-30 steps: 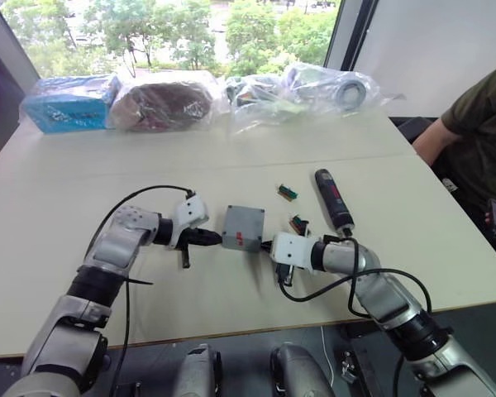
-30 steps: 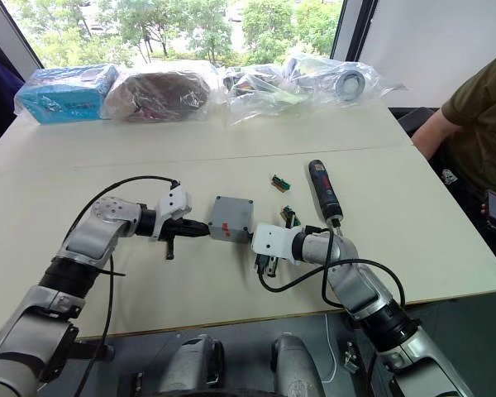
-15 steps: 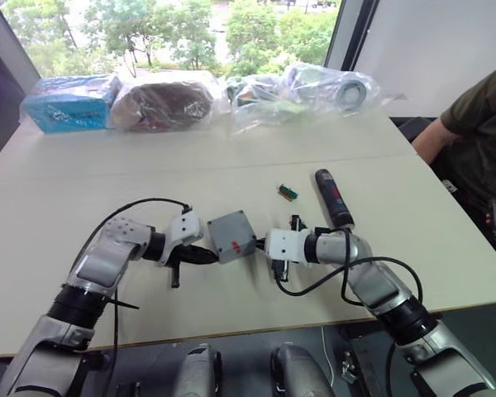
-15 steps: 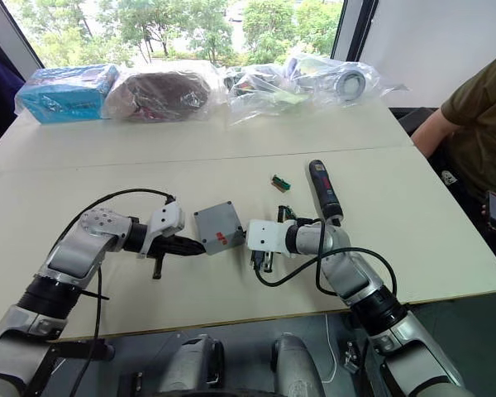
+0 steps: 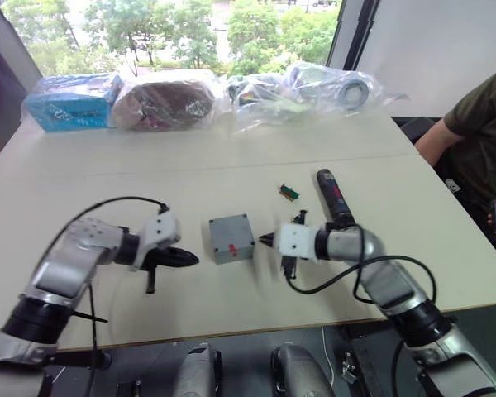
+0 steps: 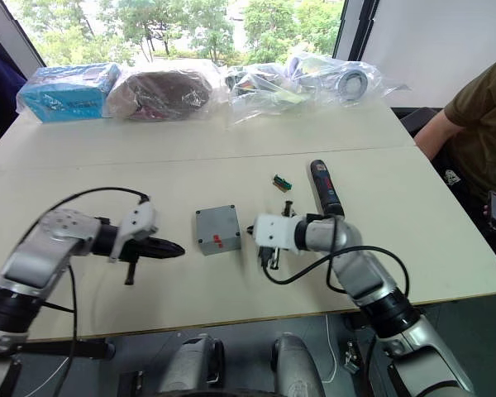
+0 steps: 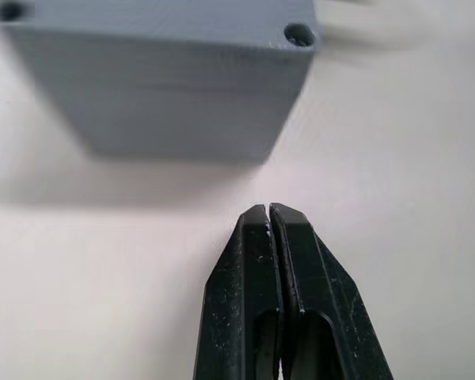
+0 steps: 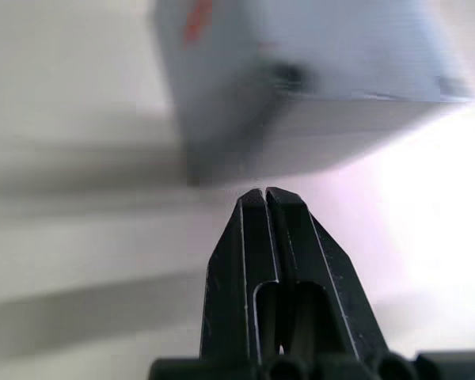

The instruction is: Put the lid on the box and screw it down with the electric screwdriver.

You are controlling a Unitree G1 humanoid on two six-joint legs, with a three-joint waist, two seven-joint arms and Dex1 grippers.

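Observation:
The grey box (image 5: 232,246) rests flat on the table's middle, closed by the lid (image 5: 230,227), whose corner holes show in the left wrist view. A red mark is on the side facing me. My left gripper (image 5: 192,259) is shut and points at the box from its left, a short gap away (image 7: 267,210). On the box's other side, my right gripper (image 5: 264,241) is also shut, its tip just short of the wall (image 8: 264,194). The black electric screwdriver (image 5: 333,197) lies on the table behind my right arm, untouched.
Two small green circuit pieces (image 5: 288,192) (image 5: 298,219) lie between the box and the screwdriver. Clear bags of goods (image 5: 169,99) and a blue pack (image 5: 66,106) line the table's far edge. A person (image 5: 479,124) sits at the right side.
Both grippers have drawn back from the box, the left one furthest to the left. The box, earlier pressed and turned between the two tips, now sits free and square on the table.

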